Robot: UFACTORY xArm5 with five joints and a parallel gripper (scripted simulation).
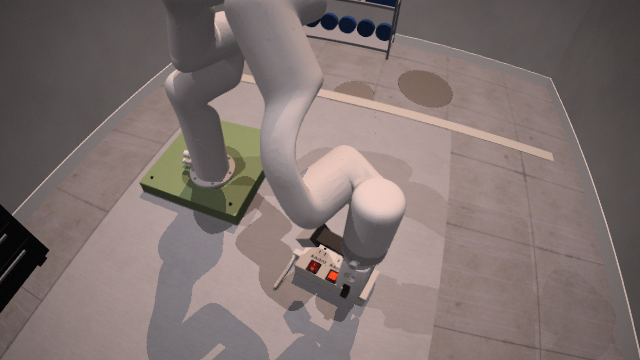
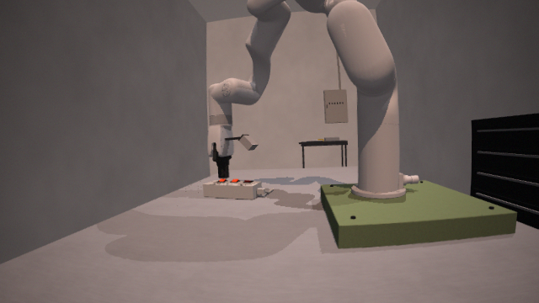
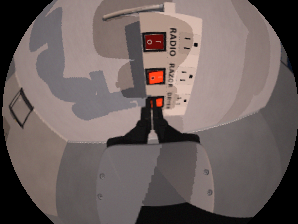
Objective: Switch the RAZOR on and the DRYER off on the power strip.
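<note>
The white power strip [image 3: 164, 72] lies flat on the floor mat, right way up; it also shows in the top and exterior views [image 1: 334, 278] [image 2: 231, 189]. It carries three rocker switches in a row. The RADIO switch [image 3: 153, 42] is dark red. The RAZOR switch [image 3: 156, 76] glows bright orange. The DRYER switch [image 3: 158, 102] at the near end also glows orange and is partly hidden by my fingers. My gripper [image 3: 151, 105] is shut and empty, pointing straight down, with its tips at the DRYER switch. From the side it [image 2: 222, 168] stands just above that end of the strip.
A short white cable stub [image 1: 283, 272] sticks out from the strip's RADIO end. The arm's green base plate [image 1: 204, 172] is close behind. A black cabinet [image 2: 505, 164] stands beside the base. A rack with blue discs [image 1: 357, 22] and a small table [image 2: 323, 149] stand far back.
</note>
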